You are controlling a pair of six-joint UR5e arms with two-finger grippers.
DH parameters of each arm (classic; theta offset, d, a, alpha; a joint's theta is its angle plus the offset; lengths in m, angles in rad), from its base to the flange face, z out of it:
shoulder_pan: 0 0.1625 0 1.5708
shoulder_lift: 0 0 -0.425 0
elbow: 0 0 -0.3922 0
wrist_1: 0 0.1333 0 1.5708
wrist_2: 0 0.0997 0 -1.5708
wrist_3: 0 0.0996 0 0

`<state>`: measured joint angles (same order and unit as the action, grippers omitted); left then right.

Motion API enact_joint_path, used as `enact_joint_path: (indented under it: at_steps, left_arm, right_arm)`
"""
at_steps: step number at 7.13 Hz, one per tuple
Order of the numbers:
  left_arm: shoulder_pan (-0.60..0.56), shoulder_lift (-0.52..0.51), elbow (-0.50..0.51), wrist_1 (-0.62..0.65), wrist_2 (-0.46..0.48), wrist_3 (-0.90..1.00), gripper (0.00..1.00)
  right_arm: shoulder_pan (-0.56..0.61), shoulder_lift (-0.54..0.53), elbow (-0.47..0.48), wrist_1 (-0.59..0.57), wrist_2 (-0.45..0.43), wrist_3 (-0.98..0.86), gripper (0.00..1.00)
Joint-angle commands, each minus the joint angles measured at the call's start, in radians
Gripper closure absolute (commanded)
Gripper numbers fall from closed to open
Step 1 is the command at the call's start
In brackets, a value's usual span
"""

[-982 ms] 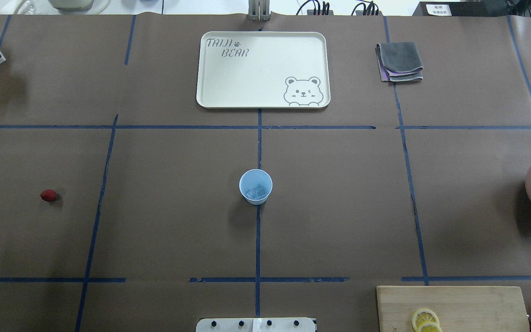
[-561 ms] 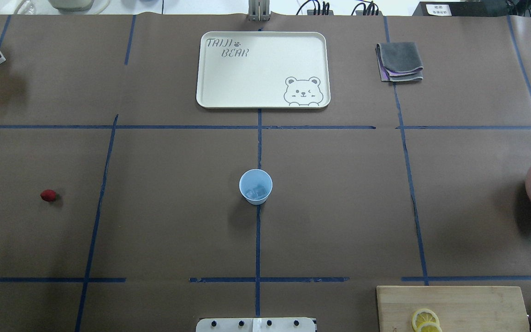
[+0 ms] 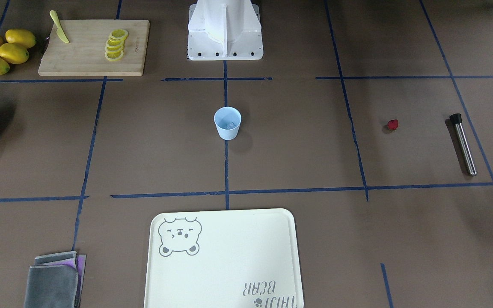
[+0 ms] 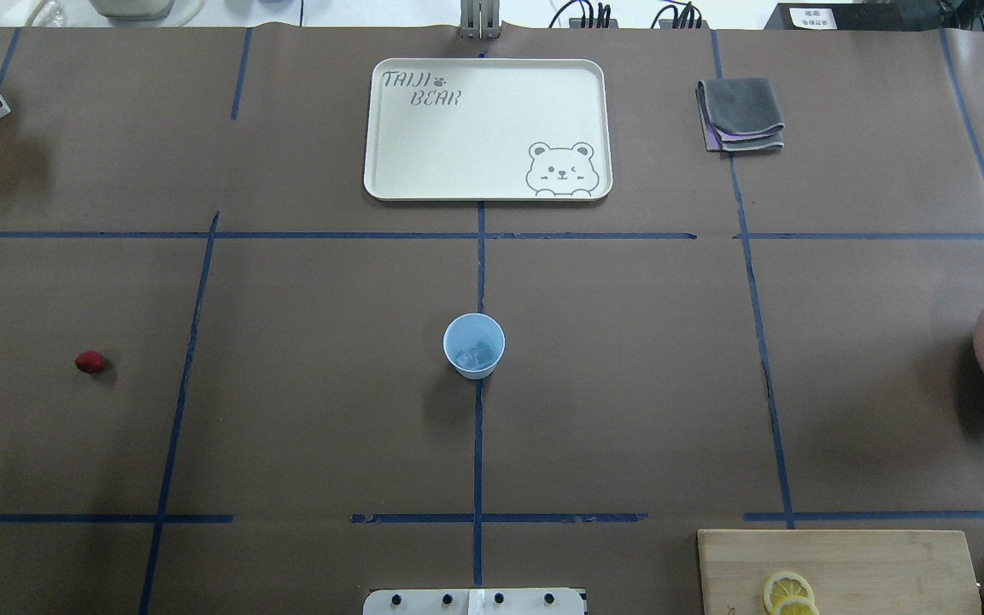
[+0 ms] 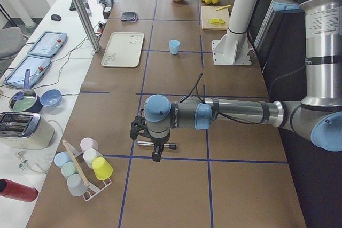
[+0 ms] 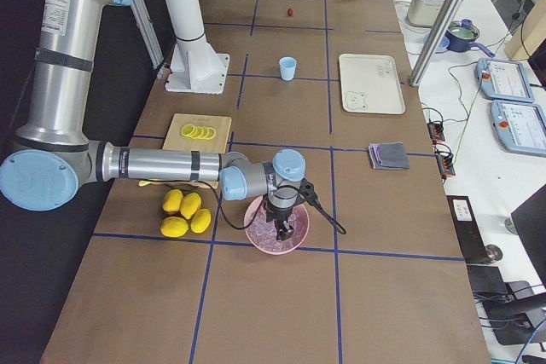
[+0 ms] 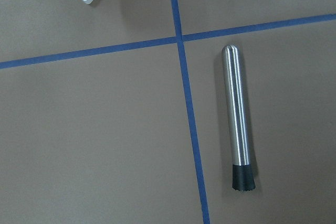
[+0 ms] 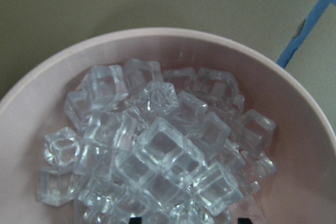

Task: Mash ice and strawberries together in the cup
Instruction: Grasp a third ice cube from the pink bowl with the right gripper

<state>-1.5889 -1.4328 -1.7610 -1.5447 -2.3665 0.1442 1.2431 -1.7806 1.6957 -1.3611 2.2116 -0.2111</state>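
Left gripper (image 5: 155,153) hangs over the steel muddler (image 7: 236,114); its opening cannot be told. Strawberry (image 4: 90,362) lies well left of the cup (image 4: 474,345), which holds ice (image 4: 481,354). Right gripper (image 6: 281,228) sits low in the pink bowl (image 8: 157,38), fingertips (image 8: 135,219) apart, nothing held.

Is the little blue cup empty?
Not empty. The cup stands upright with a few ice chunks at its bottom; the strawberry lies outside it.
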Motion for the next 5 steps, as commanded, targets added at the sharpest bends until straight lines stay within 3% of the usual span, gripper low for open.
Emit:
enact_joint_path:
  at_steps: [1, 4, 5]
  left_arm:
    - [0.0, 0.0, 0.0, 0.0, 0.001, 0.0, 0.0]
    - [0.0, -0.001, -0.002, 0.0, 0.001, 0.0, 0.0]
    - [0.0, 0.002, -0.008, 0.0, 0.001, 0.0, 0.0]
  right_arm:
    - [0.001, -0.002, -0.001, -0.003, -0.013, -0.002, 0.44]
    - [0.001, -0.005, -0.001, -0.004, -0.03, -0.007, 0.59]
    - [0.001, -0.007, -0.001, -0.004, -0.032, -0.007, 0.69]
